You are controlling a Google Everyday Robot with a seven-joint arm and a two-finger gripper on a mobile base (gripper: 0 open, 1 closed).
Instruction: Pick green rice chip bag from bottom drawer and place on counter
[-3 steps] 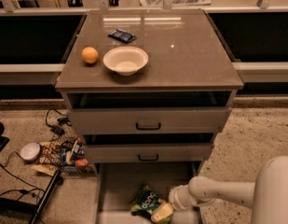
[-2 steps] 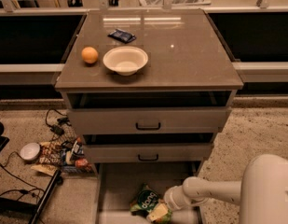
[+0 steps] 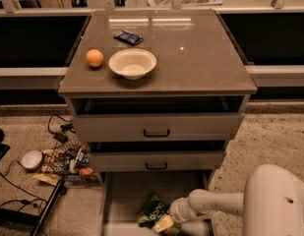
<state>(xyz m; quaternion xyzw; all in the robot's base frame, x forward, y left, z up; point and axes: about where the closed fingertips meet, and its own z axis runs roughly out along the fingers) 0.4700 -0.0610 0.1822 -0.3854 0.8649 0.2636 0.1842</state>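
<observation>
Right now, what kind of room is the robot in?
Probably a lab or test room: a drawer cabinet, loose cables on the floor. The robot's hand is low in the bottom drawer, at the green rice chip bag.

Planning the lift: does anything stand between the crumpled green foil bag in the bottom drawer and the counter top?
Nothing visible does. The gripper is at the green foil bag in the open bottom drawer, forward of the upper drawers. On the grey-brown counter, the orange, white bowl and dark blue packet sit on its left half.

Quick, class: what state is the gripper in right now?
Gripper: in the bottom drawer, at the green rice chip bag; open or shut cannot be told.
</observation>
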